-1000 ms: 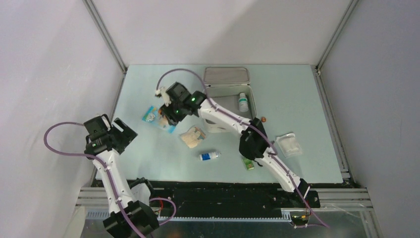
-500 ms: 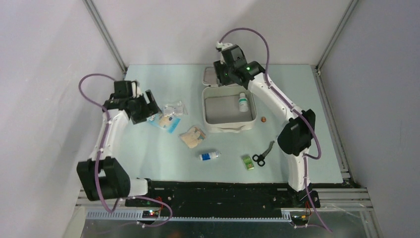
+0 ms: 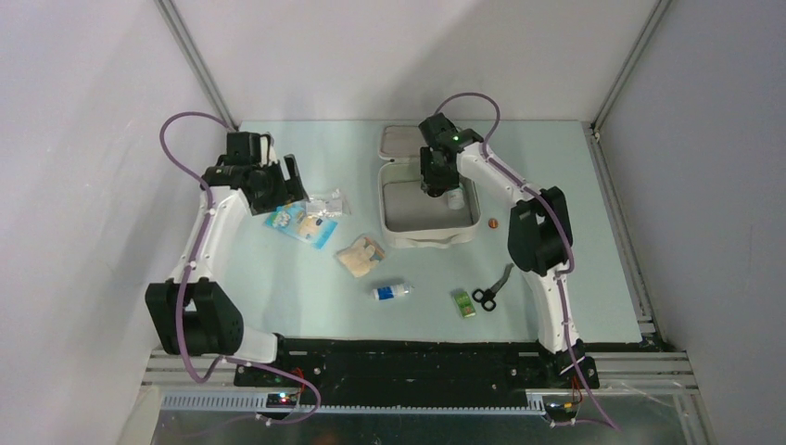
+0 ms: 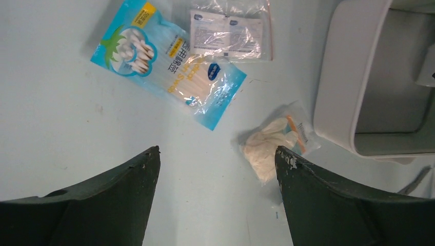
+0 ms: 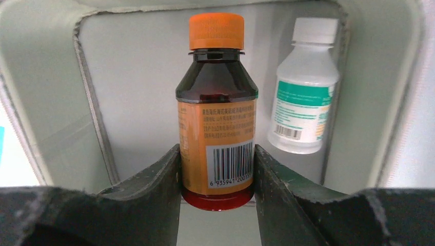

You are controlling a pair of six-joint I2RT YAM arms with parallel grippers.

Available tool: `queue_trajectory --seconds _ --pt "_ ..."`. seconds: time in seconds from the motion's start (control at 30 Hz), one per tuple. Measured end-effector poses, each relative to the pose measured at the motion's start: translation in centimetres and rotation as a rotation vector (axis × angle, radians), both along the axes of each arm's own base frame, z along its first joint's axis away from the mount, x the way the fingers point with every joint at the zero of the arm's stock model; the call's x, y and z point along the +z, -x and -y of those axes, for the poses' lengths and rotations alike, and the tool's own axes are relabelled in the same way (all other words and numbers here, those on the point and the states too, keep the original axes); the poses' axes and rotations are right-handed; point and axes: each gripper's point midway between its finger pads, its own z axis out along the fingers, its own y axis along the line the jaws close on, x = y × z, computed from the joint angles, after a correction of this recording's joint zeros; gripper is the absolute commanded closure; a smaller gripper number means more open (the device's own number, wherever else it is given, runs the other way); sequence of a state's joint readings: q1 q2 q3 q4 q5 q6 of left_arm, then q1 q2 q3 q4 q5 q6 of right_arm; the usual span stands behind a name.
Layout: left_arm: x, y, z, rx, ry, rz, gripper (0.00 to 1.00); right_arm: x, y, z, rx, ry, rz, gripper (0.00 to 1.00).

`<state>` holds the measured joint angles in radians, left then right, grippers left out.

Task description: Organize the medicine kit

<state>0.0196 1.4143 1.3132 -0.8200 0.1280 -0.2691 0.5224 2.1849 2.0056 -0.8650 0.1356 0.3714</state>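
The medicine kit (image 3: pixel 385 211) lies open at the far middle of the table, a white case with grey lining and its lid (image 3: pixel 397 141) folded back. My right gripper (image 3: pixel 436 182) hangs over its inside, shut on a brown bottle (image 5: pixel 217 118) with an orange cap and label; the fingers (image 5: pixel 159 177) press both sides near its base. A white bottle (image 5: pixel 303 102) with a green label lies in the kit's right corner. My left gripper (image 4: pixel 217 154) stands open above bare table, just left of a bagged pair of gloves.
A blue cotton-swab packet (image 4: pixel 169 61) and a clear sachet bag (image 4: pixel 228 33) lie left of the kit (image 4: pixel 338 87). In front of it are a small white bottle (image 3: pixel 392 291), a green box (image 3: pixel 463 303) and scissors (image 3: pixel 491 289). Walls enclose the table.
My right gripper has come from the packets on the left, past the lid, down over the kit's inside. My left arm has swung from the near left out beside the packets.
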Motion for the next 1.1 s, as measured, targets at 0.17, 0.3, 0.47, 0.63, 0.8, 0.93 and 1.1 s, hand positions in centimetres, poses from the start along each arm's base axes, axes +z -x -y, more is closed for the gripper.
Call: queue_trajectory --seconds 0.17,0.3,0.47,0.63,0.8,0.93,1.1 --pt "-1.1 0.2 -0.6 -0.003 -0.037 -0.041 0.12 -2.8 0.7 -0.4 -0.04 -0.013 -0.074 0.73" --pt "-1.0 0.3 -0.9 -0.003 -0.054 -0.041 0.11 -5.4 1.0 -0.4 -0.056 0.013 -0.119 0.71" --pt "-0.8 0.2 -0.8 -0.007 -0.054 -0.037 0.11 -7.1 1.1 -0.3 -0.064 0.058 -0.136 0.65" --pt "-0.4 0.3 -0.6 -0.01 -0.05 -0.023 0.1 -7.0 0.8 -0.1 -0.077 0.096 -0.109 0.62" --pt "-0.1 0.1 -0.5 -0.013 -0.047 -0.008 0.1 -7.1 0.3 0.8 -0.099 0.14 -0.085 0.57" --pt "-0.1 0.1 0.5 -0.042 -0.041 -0.004 0.1 -7.1 -0.5 1.8 -0.127 0.174 -0.063 0.55" --pt "0.0 0.2 1.4 -0.07 -0.033 -0.002 0.1 -6.9 -1.1 2.4 -0.145 0.184 -0.046 0.53"
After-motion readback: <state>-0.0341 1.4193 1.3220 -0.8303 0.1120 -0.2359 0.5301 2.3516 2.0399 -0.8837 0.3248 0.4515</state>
